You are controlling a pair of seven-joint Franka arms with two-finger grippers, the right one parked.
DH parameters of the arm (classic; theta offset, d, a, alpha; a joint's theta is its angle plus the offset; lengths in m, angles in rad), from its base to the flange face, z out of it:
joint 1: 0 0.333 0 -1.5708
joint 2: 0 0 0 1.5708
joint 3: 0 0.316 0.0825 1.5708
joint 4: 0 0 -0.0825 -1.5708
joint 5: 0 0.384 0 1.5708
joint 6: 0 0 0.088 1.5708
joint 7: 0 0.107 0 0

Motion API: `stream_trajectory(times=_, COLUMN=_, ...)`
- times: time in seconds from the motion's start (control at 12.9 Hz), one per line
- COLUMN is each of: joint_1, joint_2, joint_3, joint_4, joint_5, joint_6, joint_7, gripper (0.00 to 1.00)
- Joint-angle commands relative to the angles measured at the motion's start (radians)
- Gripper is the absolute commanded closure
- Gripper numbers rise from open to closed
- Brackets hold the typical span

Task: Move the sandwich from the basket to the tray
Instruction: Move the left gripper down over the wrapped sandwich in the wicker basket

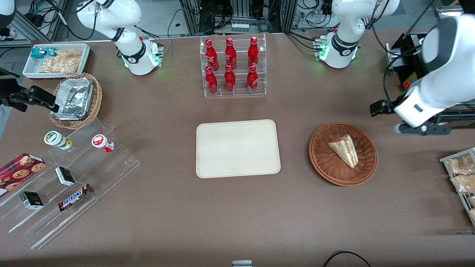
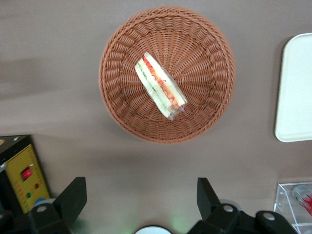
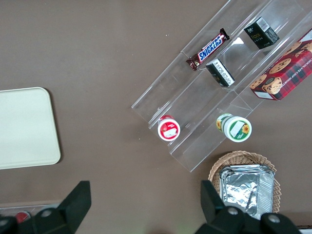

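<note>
A wrapped triangular sandwich (image 1: 345,149) (image 2: 160,86) lies flat in the round reddish-brown wicker basket (image 1: 320,157) (image 2: 117,73). The cream tray (image 1: 237,148) (image 2: 297,87) sits beside the basket, toward the parked arm's end, with nothing on it. My left gripper (image 1: 379,108) (image 2: 141,197) hangs above the table, a little farther from the front camera than the basket and toward the working arm's end. Its fingers stand wide open with nothing between them, well apart from the sandwich.
A clear rack of red bottles (image 1: 233,66) stands farther from the front camera than the tray. A black box with a yellow panel (image 2: 24,178) is close to the gripper. Snack packets (image 1: 462,174) lie at the working arm's end. A stepped acrylic shelf (image 1: 66,174) and a foil-filled basket (image 1: 76,100) sit at the parked arm's end.
</note>
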Motion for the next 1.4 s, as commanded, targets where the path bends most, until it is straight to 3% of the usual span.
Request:
stream_trajectory(times=0.0, joint_1=0.011, joint_2=-0.033, joint_3=-0.011, joint_4=-0.172, joint_5=-0.007, joint_6=0.19, joint_7=0.013, gripper=0.0)
stream_trajectory(times=0.31, joint_1=0.008, joint_2=-0.03, joint_3=-0.011, joint_4=-0.344, joint_5=-0.008, joint_6=0.448, joint_7=-0.053, gripper=0.0)
stream_trajectory(times=0.47, joint_1=0.0, joint_2=-0.022, joint_3=-0.014, joint_4=-0.403, joint_5=-0.008, joint_6=0.554, joint_7=-0.238, gripper=0.0)
stream_trajectory(times=0.93, joint_1=-0.021, joint_2=0.054, joint_3=-0.014, joint_4=-0.413, joint_5=-0.01, joint_6=0.634, joint_7=-0.744, gripper=0.0)
stream_trajectory(times=1.32, joint_1=-0.023, joint_2=0.143, joint_3=-0.014, joint_4=-0.438, joint_5=-0.025, joint_6=0.774, joint_7=-0.819, gripper=0.0)
